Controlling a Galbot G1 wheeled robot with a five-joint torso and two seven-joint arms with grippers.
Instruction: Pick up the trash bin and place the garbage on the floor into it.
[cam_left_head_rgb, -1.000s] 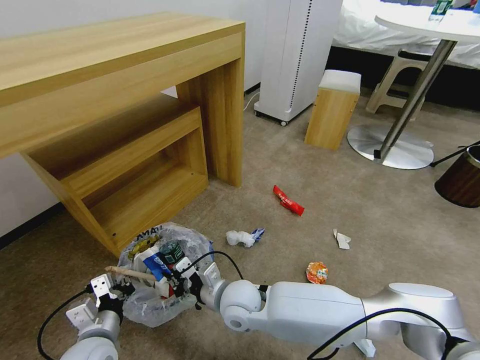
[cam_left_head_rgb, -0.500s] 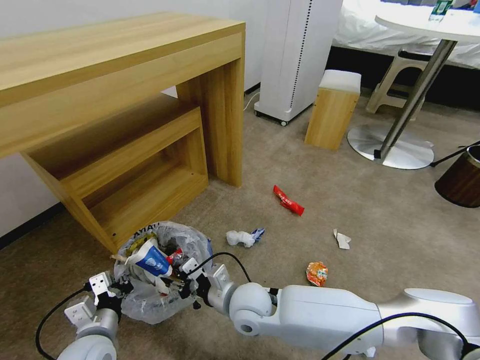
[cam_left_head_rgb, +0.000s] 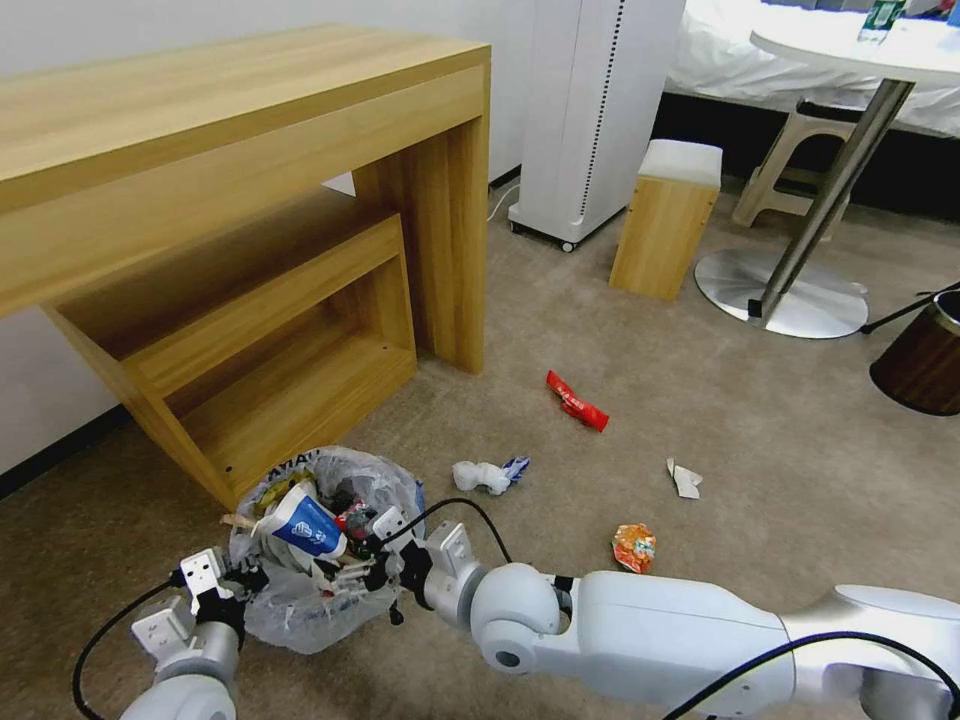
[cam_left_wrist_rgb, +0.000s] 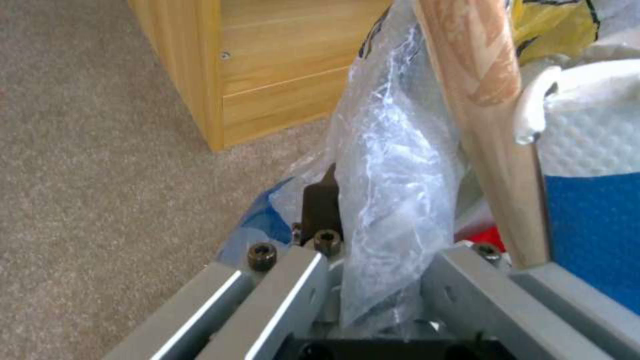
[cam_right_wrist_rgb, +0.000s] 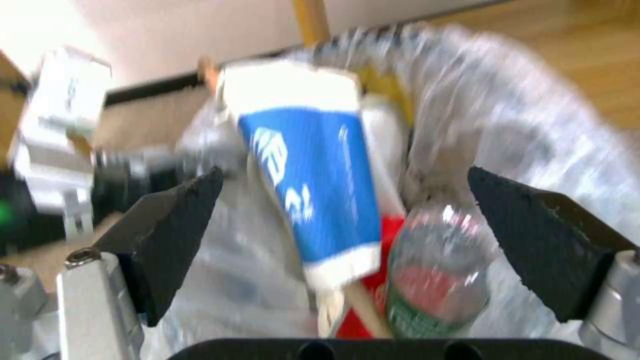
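Observation:
The trash bin (cam_left_head_rgb: 300, 610), lined with a crinkled clear bag, stands on the beige floor (cam_left_head_rgb: 800, 470) beside the desk's lower shelf. My left gripper (cam_left_head_rgb: 235, 580) is shut on its rim; the left wrist view shows the bag (cam_left_wrist_rgb: 393, 165) pinched between the fingers. My right gripper (cam_left_head_rgb: 345, 572) is open at the bin's mouth, nothing between its pads (cam_right_wrist_rgb: 180, 220). Inside lie a blue-white cup (cam_left_head_rgb: 305, 522), a wooden stick (cam_left_wrist_rgb: 480, 75) and a bottle (cam_right_wrist_rgb: 433, 285). Garbage on the carpet: crumpled tissue (cam_left_head_rgb: 480, 476), red wrapper (cam_left_head_rgb: 577, 402), paper scraps (cam_left_head_rgb: 685, 480), orange wrapper (cam_left_head_rgb: 634, 546).
A wooden desk (cam_left_head_rgb: 250, 120) with a low shelf (cam_left_head_rgb: 290, 330) stands right behind the bin. Farther off are a white appliance (cam_left_head_rgb: 590, 110), a wooden stool (cam_left_head_rgb: 665, 220), a round table's metal base (cam_left_head_rgb: 780, 295) and a brown bin (cam_left_head_rgb: 920, 365) at the right edge.
My right gripper has risen a little at the bin. The blue-white cup has tipped up and now rests in the bin. The left gripper has kept its hold.

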